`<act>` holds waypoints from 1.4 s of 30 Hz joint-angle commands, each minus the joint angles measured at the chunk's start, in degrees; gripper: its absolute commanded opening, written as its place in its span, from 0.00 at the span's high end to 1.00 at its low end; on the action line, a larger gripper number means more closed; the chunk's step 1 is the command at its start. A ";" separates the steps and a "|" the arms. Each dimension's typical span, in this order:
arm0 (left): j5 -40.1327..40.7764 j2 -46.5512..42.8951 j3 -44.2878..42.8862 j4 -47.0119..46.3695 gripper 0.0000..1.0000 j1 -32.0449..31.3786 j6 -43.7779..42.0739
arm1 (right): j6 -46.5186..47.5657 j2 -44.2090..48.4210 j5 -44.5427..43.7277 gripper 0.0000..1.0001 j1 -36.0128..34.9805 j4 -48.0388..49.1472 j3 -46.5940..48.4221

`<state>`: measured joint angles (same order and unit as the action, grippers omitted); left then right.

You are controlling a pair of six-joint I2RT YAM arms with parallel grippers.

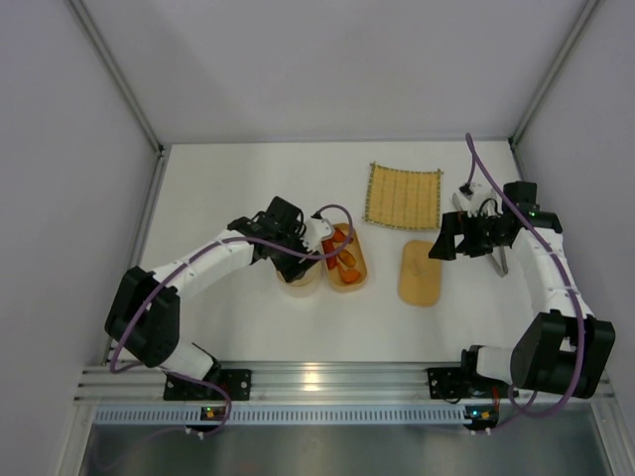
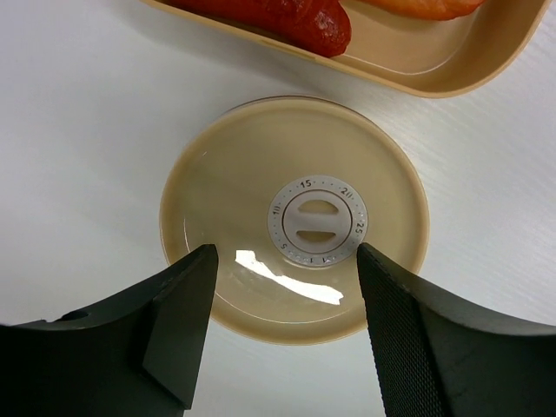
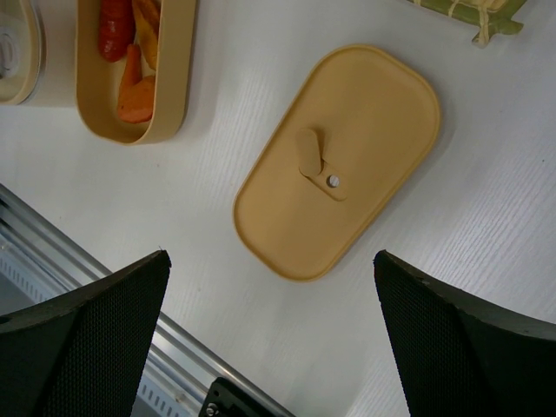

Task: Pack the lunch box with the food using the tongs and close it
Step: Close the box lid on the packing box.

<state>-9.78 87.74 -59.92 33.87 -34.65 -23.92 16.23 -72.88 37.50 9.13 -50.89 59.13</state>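
Note:
The oval lunch box [image 1: 359, 270] lies open at mid-table with orange and red food [image 1: 342, 256] inside; the left wrist view shows its wall [image 2: 417, 74] and a red piece [image 2: 300, 22]. My left gripper [image 1: 316, 238] hangs open over a round cream dish [image 2: 226, 191] beside the box, nothing between its fingers [image 2: 187, 313]. The matching lid [image 1: 421, 273] lies flat to the right, knob up [image 3: 339, 161]. My right gripper [image 3: 271, 269] stands wide open and empty above the lid's far right corner. A grey strip, probably the tongs [image 1: 500, 262], lies partly hidden under the right arm.
A bamboo mat [image 1: 403, 195] lies behind the lid. The round cream dish [image 1: 301, 274] stands just off the box's left side. The aluminium rail [image 3: 78, 252] runs along the table's near edge. White walls enclose the table on three sides.

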 commanded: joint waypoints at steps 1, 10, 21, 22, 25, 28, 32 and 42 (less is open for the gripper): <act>4.77 3.75 3.51 19.39 0.29 -0.15 -1.74 | -0.06 0.37 1.53 0.01 -0.95 1.24 1.25; 1.70 -0.64 -16.79 23.43 0.30 -0.15 1.16 | 0.12 0.72 1.79 0.01 -0.95 1.15 1.16; -0.40 5.58 -20.50 19.85 0.41 -0.15 -0.95 | -0.14 0.81 2.23 0.01 -0.95 1.94 0.37; -0.85 6.47 -20.33 19.05 0.42 -0.15 -0.95 | -0.23 0.72 2.23 0.01 -0.95 1.94 0.37; -2.78 10.50 -22.51 17.99 0.46 -0.15 1.50 | -0.06 0.99 1.97 0.00 -0.95 1.85 0.11; -3.32 13.23 -25.24 16.33 0.46 -0.15 4.32 | 0.47 1.25 1.44 0.01 -0.95 1.76 -0.25; -3.40 13.94 -25.60 13.51 0.46 -0.15 7.57 | 1.00 1.69 1.00 0.01 -0.95 1.76 -1.21; -7.53 15.17 -22.61 9.99 0.46 -0.15 11.26 | 0.56 1.34 1.35 0.01 -0.95 2.73 -1.92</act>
<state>-14.76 102.67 -82.83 47.11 -34.65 -14.90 16.36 -72.79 37.63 9.10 -50.46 56.97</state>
